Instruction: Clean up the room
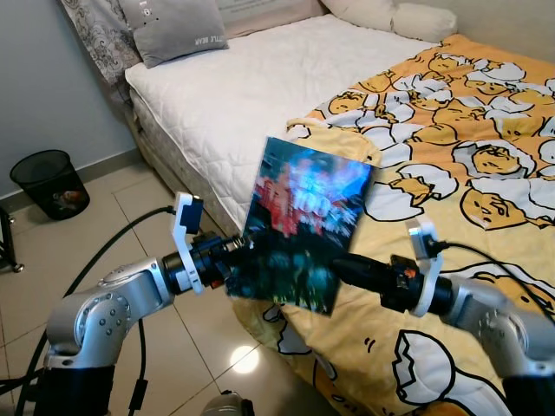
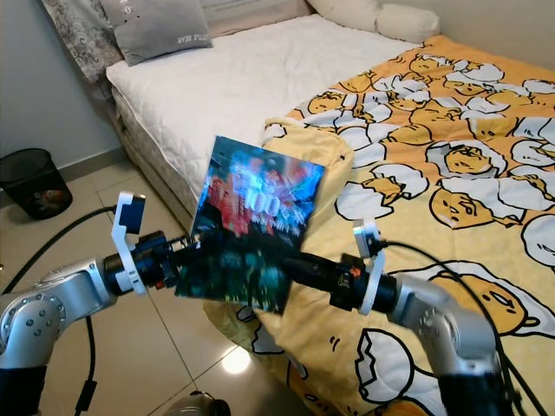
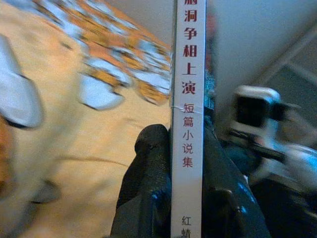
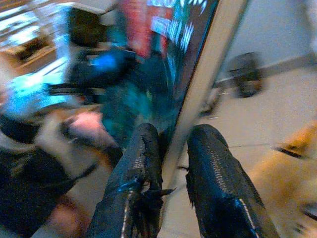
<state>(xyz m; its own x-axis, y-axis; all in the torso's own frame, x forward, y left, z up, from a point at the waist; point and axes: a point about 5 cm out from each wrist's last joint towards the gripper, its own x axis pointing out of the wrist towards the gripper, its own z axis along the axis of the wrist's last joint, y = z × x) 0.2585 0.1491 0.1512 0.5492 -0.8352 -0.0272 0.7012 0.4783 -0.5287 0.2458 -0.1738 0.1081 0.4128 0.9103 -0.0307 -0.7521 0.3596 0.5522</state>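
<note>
From the head camera I see a bed (image 1: 260, 87) with a white mattress and a yellow egg blanket (image 1: 468, 165), a grey pillow (image 1: 173, 30) at its head, and a tiled floor (image 1: 95, 225). A black bin (image 1: 50, 182) stands by the wall with something orange-red inside. My two hands hold a book (image 1: 299, 225) up over the bed's edge.

On my left wrist camera, my left hand (image 3: 185, 163) is clenched on the book's white spine.

On my right wrist camera, my right hand (image 4: 173, 148) pinches the book's other edge.

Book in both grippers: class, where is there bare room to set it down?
The white mattress between the grey pillow and the yellow duvet lies bare. The tiled floor between bed and black bin is open. The duvet is rumpled.
</note>
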